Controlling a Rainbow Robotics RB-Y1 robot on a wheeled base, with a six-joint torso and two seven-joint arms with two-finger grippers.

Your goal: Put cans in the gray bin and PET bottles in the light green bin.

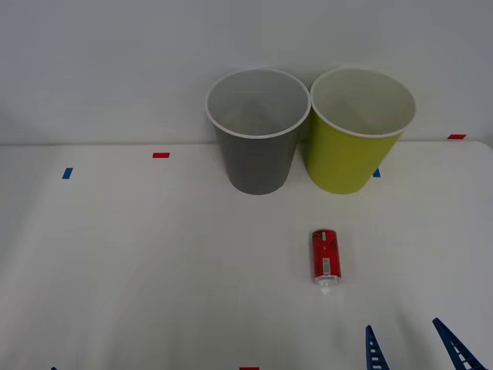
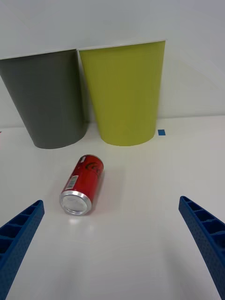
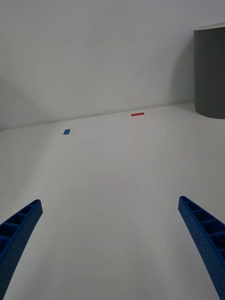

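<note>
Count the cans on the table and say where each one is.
1. The can lies on its side on the table, in front of the green bin and ahead of the open right gripper. Neither bin's bottom is fully visible.

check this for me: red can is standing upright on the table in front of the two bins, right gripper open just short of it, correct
Not quite. The red can is lying on its side, not upright; the right wrist view shows a silver end facing the camera. The rest holds: it lies on the table in front of the gray bin and light green bin, with the right gripper open just short of it.
</note>
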